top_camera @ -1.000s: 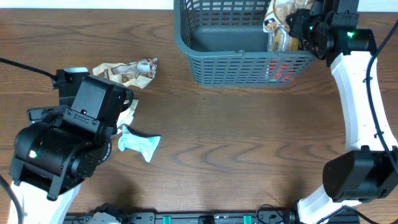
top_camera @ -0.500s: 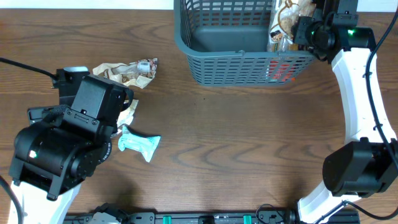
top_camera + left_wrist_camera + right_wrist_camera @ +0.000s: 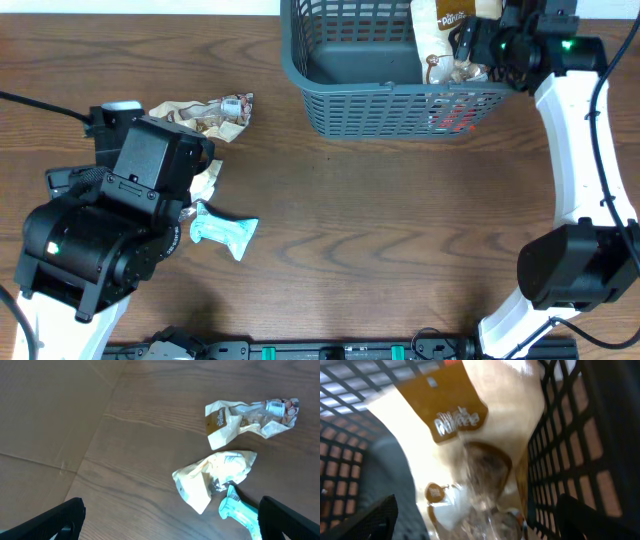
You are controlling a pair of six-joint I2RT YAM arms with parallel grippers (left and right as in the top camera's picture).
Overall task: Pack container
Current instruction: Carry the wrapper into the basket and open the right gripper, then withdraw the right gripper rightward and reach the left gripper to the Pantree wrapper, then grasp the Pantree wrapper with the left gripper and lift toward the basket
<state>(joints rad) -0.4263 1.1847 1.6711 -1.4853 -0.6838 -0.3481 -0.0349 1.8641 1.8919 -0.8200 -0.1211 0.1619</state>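
Observation:
The container (image 3: pixel 390 92), a dark grey-blue latticed basket, stands at the top centre of the table. A cream snack packet with a brown label (image 3: pixel 437 40) lies inside it against the right wall (image 3: pixel 570 435). My right gripper (image 3: pixel 480 525) hangs open just above that packet (image 3: pixel 465 425), both fingers apart from it. High over the left of the table, my left gripper (image 3: pixel 170 527) is open and holds nothing. A teal packet (image 3: pixel 239 511) on the table shows beside its right finger in the wrist view, with a cream packet (image 3: pixel 215 477) and a crumpled clear-and-brown packet (image 3: pixel 250 416) beyond.
On the left of the table lie the crumpled packet (image 3: pixel 205 115) and the teal packet (image 3: pixel 226 232); the cream one shows only partly beside my left arm (image 3: pixel 110 235). Something red (image 3: pixel 452 115) shows through the basket's front wall. Bare wood lies between the arms.
My right gripper has opened and let go of the cream packet. The packet has tipped leftward and now rests in the basket. The left arm has not moved.

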